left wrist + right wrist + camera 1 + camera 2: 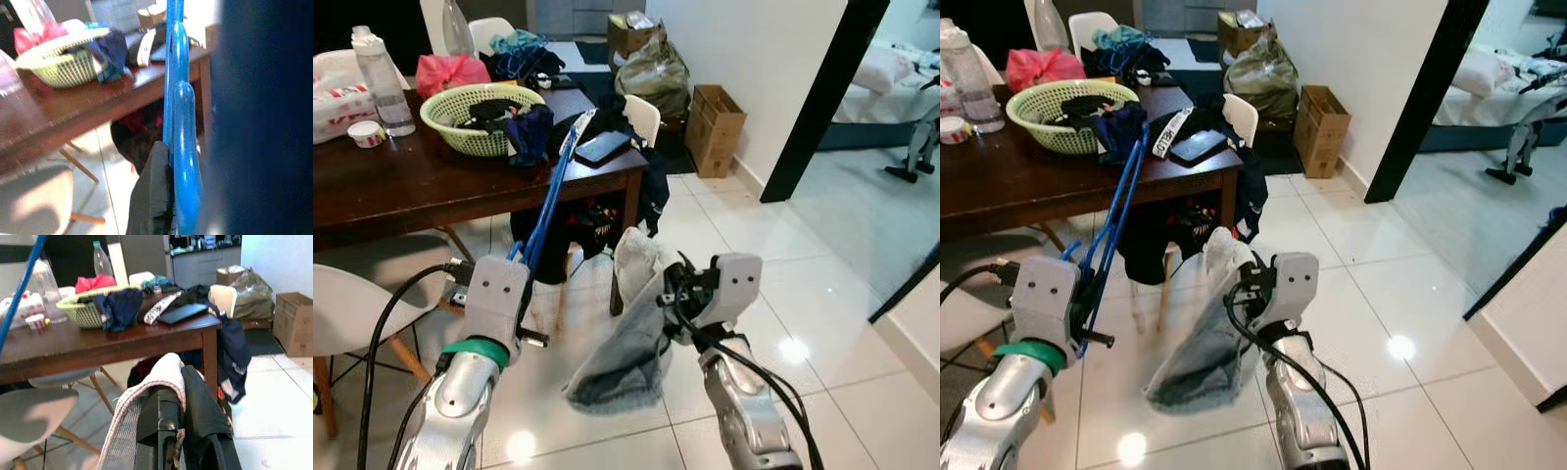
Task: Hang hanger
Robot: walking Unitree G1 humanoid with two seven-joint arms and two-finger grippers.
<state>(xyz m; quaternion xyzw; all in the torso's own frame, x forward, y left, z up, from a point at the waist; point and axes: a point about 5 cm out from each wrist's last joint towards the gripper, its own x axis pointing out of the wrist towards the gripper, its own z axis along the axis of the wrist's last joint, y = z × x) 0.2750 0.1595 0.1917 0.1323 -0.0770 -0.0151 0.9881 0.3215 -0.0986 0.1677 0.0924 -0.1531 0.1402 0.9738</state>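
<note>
A blue plastic hanger (553, 191) slants up from my left gripper (522, 258), which is shut on its lower end. In the left wrist view a black finger (152, 196) presses against the blue bar (180, 122). To the right, my right gripper (658, 286) is shut on a grey garment (625, 348). The cloth drapes over the fingers (159, 423) and hangs down toward the floor. Both grippers are held in front of me, short of the dark wooden table (421, 186).
On the table stand a green basket (460, 113) of clothes, a clear bottle (382, 83) and a phone (601, 147). White chairs (352, 304) stand at the table. Cardboard boxes (715, 127) and a bag line the wall. A doorway opens on the right over white tiles (803, 294).
</note>
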